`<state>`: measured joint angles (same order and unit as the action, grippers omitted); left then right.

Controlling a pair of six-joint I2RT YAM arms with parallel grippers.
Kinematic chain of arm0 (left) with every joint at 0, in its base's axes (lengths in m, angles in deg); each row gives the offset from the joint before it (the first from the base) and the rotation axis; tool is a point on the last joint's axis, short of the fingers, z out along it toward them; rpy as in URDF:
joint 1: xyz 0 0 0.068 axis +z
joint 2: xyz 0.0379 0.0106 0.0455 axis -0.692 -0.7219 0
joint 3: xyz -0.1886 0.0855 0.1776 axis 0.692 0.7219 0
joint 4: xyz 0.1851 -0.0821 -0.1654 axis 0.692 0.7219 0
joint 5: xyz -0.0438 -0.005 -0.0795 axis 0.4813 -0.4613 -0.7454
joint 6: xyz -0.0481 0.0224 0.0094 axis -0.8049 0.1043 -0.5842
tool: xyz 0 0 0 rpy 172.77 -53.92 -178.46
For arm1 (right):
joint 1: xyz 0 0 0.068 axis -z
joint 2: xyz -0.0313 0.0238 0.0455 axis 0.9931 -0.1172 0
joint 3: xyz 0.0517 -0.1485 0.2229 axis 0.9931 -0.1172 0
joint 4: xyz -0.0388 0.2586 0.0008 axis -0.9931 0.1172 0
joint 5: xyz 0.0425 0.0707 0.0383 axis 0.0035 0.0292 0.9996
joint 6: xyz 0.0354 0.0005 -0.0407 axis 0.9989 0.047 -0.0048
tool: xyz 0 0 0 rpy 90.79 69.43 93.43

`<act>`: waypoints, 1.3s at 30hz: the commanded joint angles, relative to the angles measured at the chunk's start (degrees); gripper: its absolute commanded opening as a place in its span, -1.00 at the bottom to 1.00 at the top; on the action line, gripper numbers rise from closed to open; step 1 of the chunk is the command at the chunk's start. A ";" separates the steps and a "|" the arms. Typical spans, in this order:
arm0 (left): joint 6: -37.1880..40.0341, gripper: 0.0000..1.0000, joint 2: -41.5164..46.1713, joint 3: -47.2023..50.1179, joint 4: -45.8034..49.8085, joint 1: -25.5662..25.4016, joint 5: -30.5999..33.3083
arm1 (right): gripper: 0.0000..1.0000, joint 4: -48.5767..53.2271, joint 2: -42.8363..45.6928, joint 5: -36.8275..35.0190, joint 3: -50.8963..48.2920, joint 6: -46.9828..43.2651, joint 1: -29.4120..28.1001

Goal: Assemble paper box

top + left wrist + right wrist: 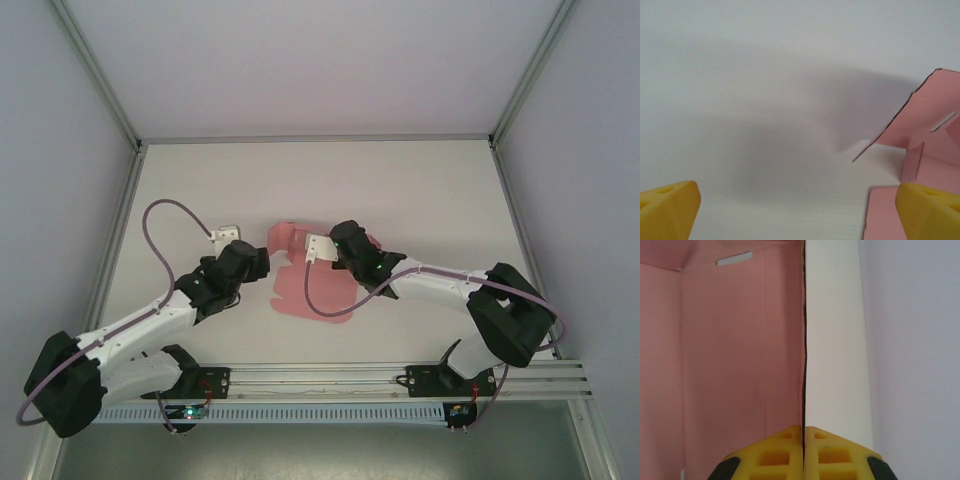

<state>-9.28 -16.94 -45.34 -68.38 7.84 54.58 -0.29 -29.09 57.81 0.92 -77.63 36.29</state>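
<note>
1. white table (420, 190) inside a pale walled enclosure with metal frame posts at the corners. my two arms reach in from the near edge.
2. the paper box (310, 290) lies near the middle of the table, between the two wrists. it is pink card, partly folded, with most of it flat and one part raised at the far end.
3. left gripper (800, 220): its yellow fingers (670, 210) stand wide apart with nothing between them. it sits low over the table at the box's left side.
4. in the left wrist view the right-hand finger overlaps a flat pink panel. i cannot tell if they touch. beyond it a pink flap with a slot tilts up off the table.
5. right gripper (803, 445): pads pressed together, clamped on a thin upright edge of the pink card. a pink face with a slot lies left of that edge.
6. right of that edge runs a whitish strip. i cannot tell whether it is card or table.
</note>
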 commanded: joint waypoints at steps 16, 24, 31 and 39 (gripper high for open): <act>0.24 1.00 1.27 -0.56 3.86 5.65 2.04 | -1.00 -32.11 -8.22 -10.77 -9.91 -18.33 -3.46; 0.45 1.00 -2.11 -2.70 -0.55 13.62 -6.44 | -1.00 -37.33 -10.76 -9.25 -12.35 -19.07 -3.57; 2.73 1.00 -10.64 -8.22 -6.51 20.10 -12.33 | -1.00 -38.35 -13.00 -8.96 -12.04 -19.49 -2.40; 6.81 1.00 -24.78 -16.40 -10.88 22.30 -15.23 | -1.00 -39.94 -14.82 -8.82 -11.24 -20.15 -1.51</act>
<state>-5.12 -38.69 -59.26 -75.84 28.35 40.52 -42.12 -42.12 48.46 -10.42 -96.89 34.32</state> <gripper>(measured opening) 0.998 0.050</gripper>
